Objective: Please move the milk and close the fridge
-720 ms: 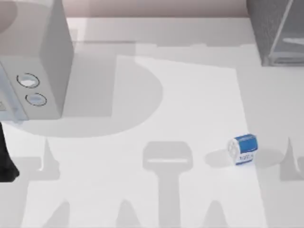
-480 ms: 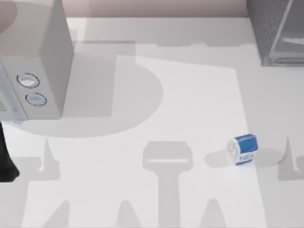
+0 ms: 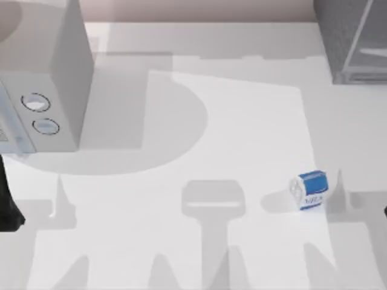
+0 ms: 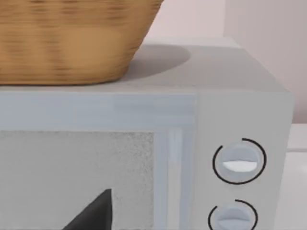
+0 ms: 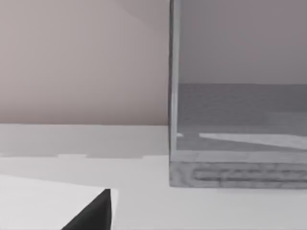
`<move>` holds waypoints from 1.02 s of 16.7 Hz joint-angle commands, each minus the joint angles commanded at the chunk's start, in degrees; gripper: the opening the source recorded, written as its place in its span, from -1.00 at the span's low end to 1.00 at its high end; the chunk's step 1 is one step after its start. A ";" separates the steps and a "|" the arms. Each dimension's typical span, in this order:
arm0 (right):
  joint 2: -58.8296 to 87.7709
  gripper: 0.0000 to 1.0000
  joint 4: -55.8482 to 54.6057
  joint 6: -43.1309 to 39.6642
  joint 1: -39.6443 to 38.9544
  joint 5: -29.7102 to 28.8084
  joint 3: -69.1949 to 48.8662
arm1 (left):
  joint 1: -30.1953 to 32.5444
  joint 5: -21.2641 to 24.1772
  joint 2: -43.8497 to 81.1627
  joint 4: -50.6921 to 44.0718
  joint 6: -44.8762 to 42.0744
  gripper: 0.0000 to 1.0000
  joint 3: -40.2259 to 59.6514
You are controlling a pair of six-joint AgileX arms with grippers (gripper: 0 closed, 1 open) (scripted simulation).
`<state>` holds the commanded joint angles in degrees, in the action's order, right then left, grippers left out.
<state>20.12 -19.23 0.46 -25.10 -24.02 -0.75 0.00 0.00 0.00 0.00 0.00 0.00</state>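
From above, you have the milk (image 3: 309, 190) standing on the white table (image 3: 242, 133), towards the right side and near the front edge, on its own with nothing touching it. The fridge (image 3: 351, 39) sits at the far right corner, well apart from the carton, its pale door panel (image 3: 372, 36) swung out at an angle. Over on the left, the light grey box with two round dials (image 3: 42, 78) stands at the table's edge, and your left arm (image 3: 7, 202) is a dark shape just below it at the left border. In the left wrist view, you're looking straight at that dialled box (image 4: 192, 143), a woven basket (image 4: 72, 38) resting on top of it; a single dark fingertip (image 4: 96, 213) shows, so you cannot tell how the left gripper stands. In the right wrist view, the fridge (image 5: 240, 172) faces you with its inside visible; again one dark fingertip (image 5: 93, 213), state not readable.
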 joint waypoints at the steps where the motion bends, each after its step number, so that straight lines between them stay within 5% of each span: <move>1: 1.91 1.00 -1.85 0.05 -1.97 -2.50 -0.04 | 0.00 0.00 0.00 0.00 0.00 1.00 0.00; 10: 21.49 1.00 -20.14 0.61 -25.02 -26.91 -0.41 | 0.00 0.00 0.00 0.00 0.00 1.00 0.00; 17: 23.73 1.00 -22.41 0.58 -27.63 -29.04 -0.40 | 0.00 0.00 0.00 0.00 0.00 1.00 0.00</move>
<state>43.85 -41.65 1.04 -52.73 -53.05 -1.15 0.00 0.00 0.00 0.00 0.00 0.00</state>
